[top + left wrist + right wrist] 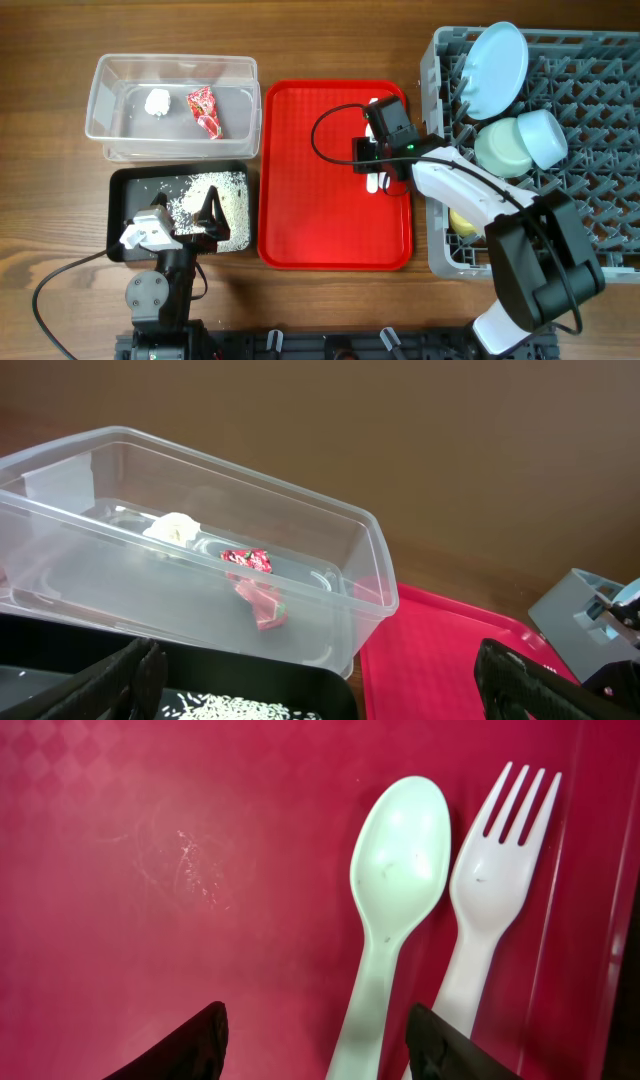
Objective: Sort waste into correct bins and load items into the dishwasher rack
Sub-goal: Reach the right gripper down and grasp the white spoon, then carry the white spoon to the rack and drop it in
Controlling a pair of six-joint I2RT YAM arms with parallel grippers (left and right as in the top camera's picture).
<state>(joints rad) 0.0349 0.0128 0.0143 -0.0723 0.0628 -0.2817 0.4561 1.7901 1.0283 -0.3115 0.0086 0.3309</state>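
Observation:
The napkin ball (157, 101) and red wrapper (205, 110) lie in the clear tub (105, 75); both also show in the left wrist view, napkin (173, 528) and wrapper (255, 588). Rice scraps (218, 195) lie in the black tray (125, 180). The blue plate (497, 66), blue bowl (543, 137), green bowl (500, 150) and yellow cup (462, 223) sit in the grey rack (600, 130). My right gripper (320, 1040) is open just above the red tray, the white spoon (395, 880) between its fingers, the fork (490, 910) beside it. My left gripper (320, 685) is open over the black tray.
The flat red serving tray (320, 180) lies between the bins and the rack. My right arm reaches from the rack's front left corner over the tray's right edge. A black cable loops over the tray.

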